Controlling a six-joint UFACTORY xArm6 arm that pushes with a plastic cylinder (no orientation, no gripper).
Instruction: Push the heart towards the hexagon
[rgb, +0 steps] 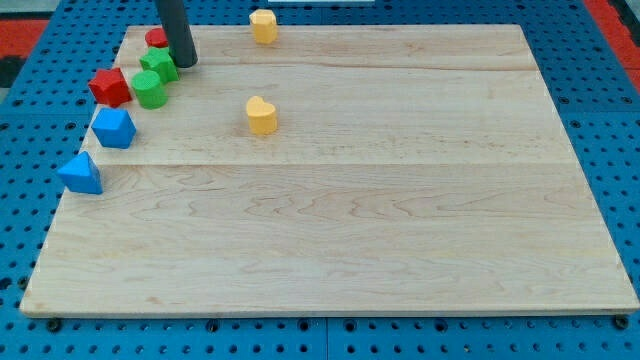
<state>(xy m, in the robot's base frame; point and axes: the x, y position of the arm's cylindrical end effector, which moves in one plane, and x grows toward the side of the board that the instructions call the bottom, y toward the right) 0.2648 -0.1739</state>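
A yellow heart (262, 116) lies on the wooden board (400, 230), left of the middle. A yellow hexagon (263, 26) sits at the board's top edge, straight above the heart in the view. My tip (185, 63) rests on the board at the top left, touching or almost touching the right side of a green block (158, 66). The tip is well to the left of the heart and of the hexagon, apart from both.
Along the board's left edge lie a red block (155, 38) partly hidden behind the rod, a second green block (150, 90), a red star (110, 87), a blue block (114, 128) and a blue triangle (81, 174).
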